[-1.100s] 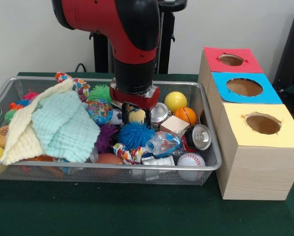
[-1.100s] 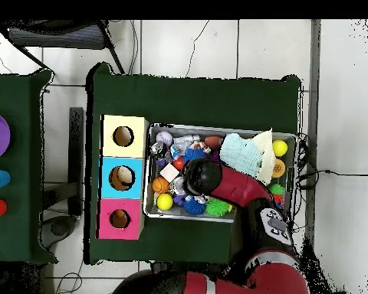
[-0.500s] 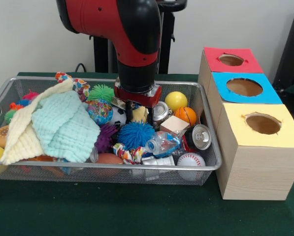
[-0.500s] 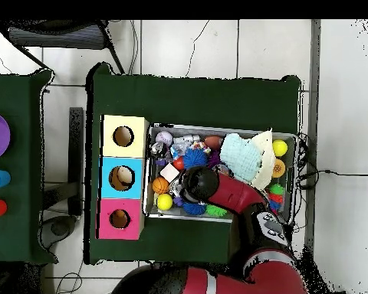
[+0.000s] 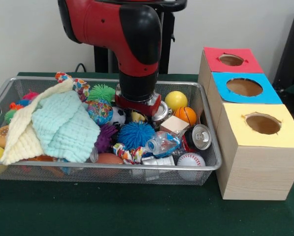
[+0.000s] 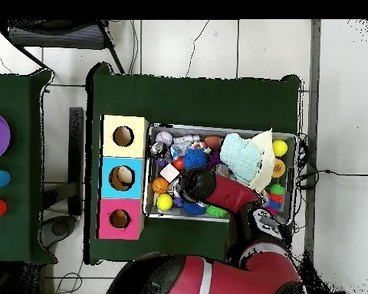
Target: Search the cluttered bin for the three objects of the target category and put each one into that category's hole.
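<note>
Three boxes stand in a row just beside the wire basket (image 5: pixel 212 162): a yellow box (image 5: pixel 259 147), a blue box (image 5: pixel 243 88) and a red box (image 5: pixel 229 61), each with a round hole in its top. From where I stand, the red and black arm (image 5: pixel 132 44) comes down into the middle of the basket, and its gripper (image 5: pixel 137 114) is sunk among the toys, so I cannot tell whether the jaws are spread or pinched on anything. Something small and yellow (image 5: pixel 137 116) shows right under the wrist.

Taking the gripper as the dial's centre in the front view, a soccer ball (image 5: pixel 118 116) sits at nine o'clock, touching it. A blue spiky ball (image 5: pixel 135 134) lies at six, a silver can (image 5: pixel 161 112) at three, and a yellow ball (image 5: pixel 176 101) and a small basketball (image 5: pixel 186 115) out past the can. A second can (image 5: pixel 201 136) and a baseball (image 5: pixel 190 160) lie toward four and five o'clock, near the basket's corner. A green spiky ball (image 5: pixel 101 92) is at ten.

Pale blue and cream cloths (image 5: pixel 58 125) cover most of the basket's nine o'clock half. The overhead view hides the gripper under the arm.
</note>
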You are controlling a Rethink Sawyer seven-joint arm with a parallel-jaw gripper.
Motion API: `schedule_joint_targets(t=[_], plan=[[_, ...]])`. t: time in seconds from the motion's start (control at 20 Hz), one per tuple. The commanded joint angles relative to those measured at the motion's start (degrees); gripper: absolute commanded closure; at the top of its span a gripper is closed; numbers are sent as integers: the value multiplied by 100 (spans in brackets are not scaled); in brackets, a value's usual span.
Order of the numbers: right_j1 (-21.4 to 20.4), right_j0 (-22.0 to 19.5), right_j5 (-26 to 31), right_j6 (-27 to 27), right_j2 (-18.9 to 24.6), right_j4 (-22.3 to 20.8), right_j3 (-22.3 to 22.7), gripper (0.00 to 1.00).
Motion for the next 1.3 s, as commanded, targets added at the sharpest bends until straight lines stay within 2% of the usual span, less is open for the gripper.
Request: schedule_joint_targets(t=[0.05, 0.15, 0.35, 0.5, 0.6, 0.65, 0.85, 1.1, 1.3], plan=[[1129, 324, -271, 596, -2, -282, -507, 0], [1187, 504, -167, 654, -246, -278, -635, 0], [1291, 784, 540, 690, -645, -234, -915, 0], [1350, 872, 901, 634, -758, -220, -1053, 0], [1343, 836, 811, 434, -700, -327, -1060, 0], [1335, 848, 803, 395, -696, -348, -1047, 100], [1272, 839, 819, 319, -662, -399, -1042, 100], [817, 655, 776, 304, -418, -270, -734, 100], [296, 709, 857, 335, -387, -236, -410, 100]])
